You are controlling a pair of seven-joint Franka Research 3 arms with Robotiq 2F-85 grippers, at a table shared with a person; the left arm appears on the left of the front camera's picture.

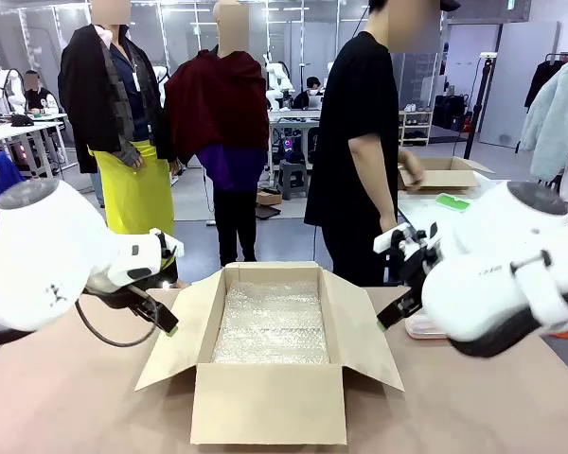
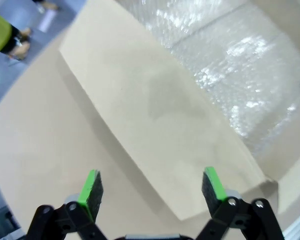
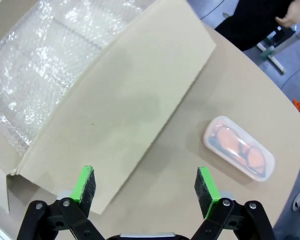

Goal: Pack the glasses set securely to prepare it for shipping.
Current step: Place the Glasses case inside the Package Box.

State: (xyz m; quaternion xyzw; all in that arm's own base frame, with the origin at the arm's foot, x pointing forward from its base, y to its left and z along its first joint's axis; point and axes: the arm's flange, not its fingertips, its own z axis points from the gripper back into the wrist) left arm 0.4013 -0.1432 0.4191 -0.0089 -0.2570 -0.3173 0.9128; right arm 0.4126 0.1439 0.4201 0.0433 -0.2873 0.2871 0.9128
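Open brown cardboard box [image 1: 270, 409] on tabletop [image 1: 483, 407], lined with clear bubble wrap [image 1: 270, 326], nothing packed yet (pick stage, I'd judge).

Pink translucent oblong glasses case [image 3: 238, 147] lies flat on tabletop just right of box flap. Long axis roughly crosswise to flap edge, one end toward box.

Small green oblong farther back [image 1: 452, 201], maybe mint case, too small to tell.

Left gripper [image 2: 151, 182] and right gripper [image 3: 145, 182] both spread wide, empty.

Next: right gripper centres over pink case, spans its narrow width.

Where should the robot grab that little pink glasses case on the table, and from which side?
Across the middle of the pink case, pinching its two long sides, coming straight down from above. It lies flat on the table, apart from the box, and its ends are rounded, so they would likely slip. The open right gripper is nearest.
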